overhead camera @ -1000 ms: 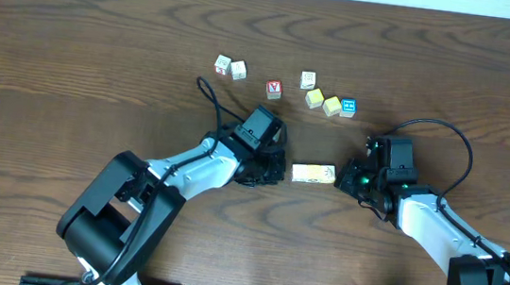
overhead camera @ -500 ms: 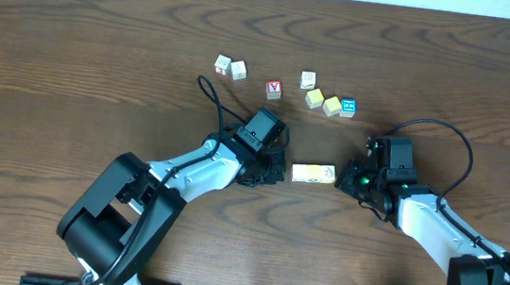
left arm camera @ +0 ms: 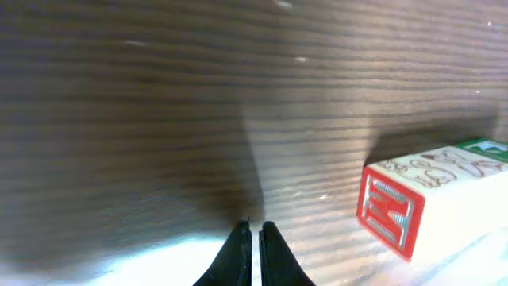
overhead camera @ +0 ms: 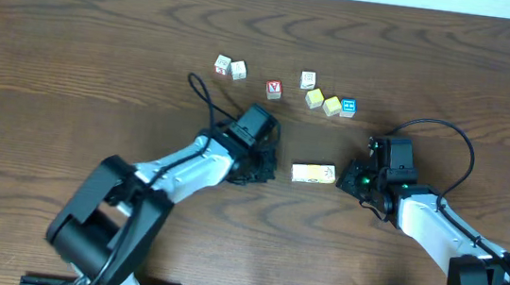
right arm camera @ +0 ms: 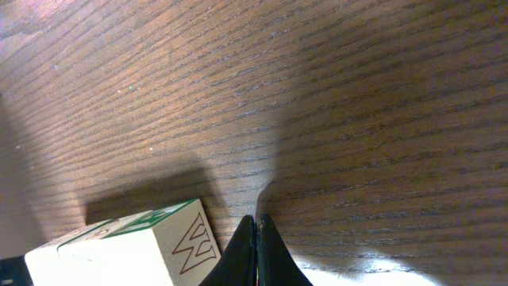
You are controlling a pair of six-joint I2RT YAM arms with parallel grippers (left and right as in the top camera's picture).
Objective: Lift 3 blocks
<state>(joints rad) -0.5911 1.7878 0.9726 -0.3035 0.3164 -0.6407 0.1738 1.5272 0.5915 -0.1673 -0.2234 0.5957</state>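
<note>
Three wooden blocks (overhead camera: 313, 173) lie end to end in a short row on the table, between my two grippers. In the left wrist view the row's near end (left arm camera: 389, 213) shows a red-lettered face, right of the fingertips and apart from them. My left gripper (left arm camera: 253, 229) is shut and empty, just left of the row (overhead camera: 269, 170). The right wrist view shows the other end, a cream face with a W and a green-marked top (right arm camera: 131, 242). Also shut and empty, my right gripper (right arm camera: 256, 218) sits close beside that end (overhead camera: 349, 178).
Several loose cubes lie further back: a pair (overhead camera: 231, 67) at the left, a red-faced cube (overhead camera: 274, 89), a white cube (overhead camera: 308, 80), two yellow cubes (overhead camera: 323, 102) and a blue-faced cube (overhead camera: 348, 107). Cables loop behind both wrists.
My left arm has shifted slightly to the left, drawing its gripper a little away from the row. The right arm and the blocks have not moved.
</note>
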